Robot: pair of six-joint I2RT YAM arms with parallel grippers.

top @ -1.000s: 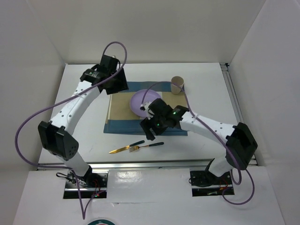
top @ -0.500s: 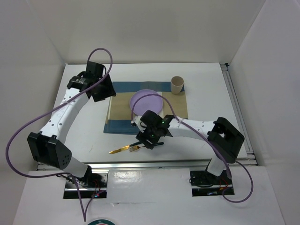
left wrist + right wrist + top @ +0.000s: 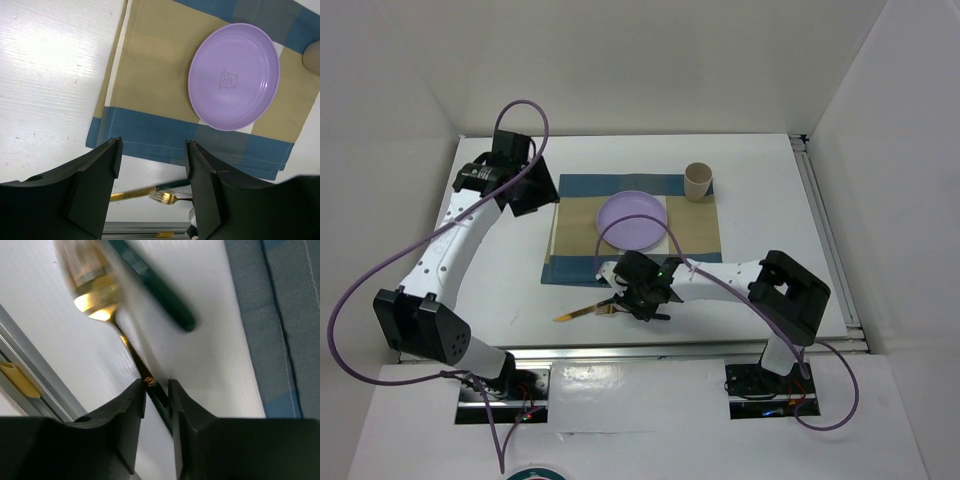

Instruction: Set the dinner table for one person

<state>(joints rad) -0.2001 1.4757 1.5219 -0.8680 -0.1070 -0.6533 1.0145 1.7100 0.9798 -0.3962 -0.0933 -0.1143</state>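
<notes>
Dinner table (image 3: 500, 285): big plain white rectangular top, smooth, matte, flat. Fills middle of top view btwn white walls, under both arms. Long axis left-right across that view, short axis near-far.

Far left: left gripper (image 3: 152, 185) over table's left-rear part, beside the mat's left edge. Fingers spread wide, nothing btwn them.

Centre-left: blue-and-tan cloth placemat (image 3: 570, 255) flat on table, long side parallel w/ table's.

On bare near strip in front of mat: knife (image 3: 575, 317), gold blade to the left, dark green handle, lying roughly left-right w/ slight tilt. Fork (image 3: 95, 297) just beside it, gold tines blurred in wrist view; touching knife or not, can't tell.

Right gripper (image 3: 155, 390) low over that strip, fingers pressed nearly together, pinching fork's thin dark handle.

Lavender plate (image 3: 633, 222) on mat, toward rear. Tan cup (image 3: 698, 181) upright at mat's rear-right corner.

Far right: metal rail (image 3: 820, 230) along table edge.
</notes>
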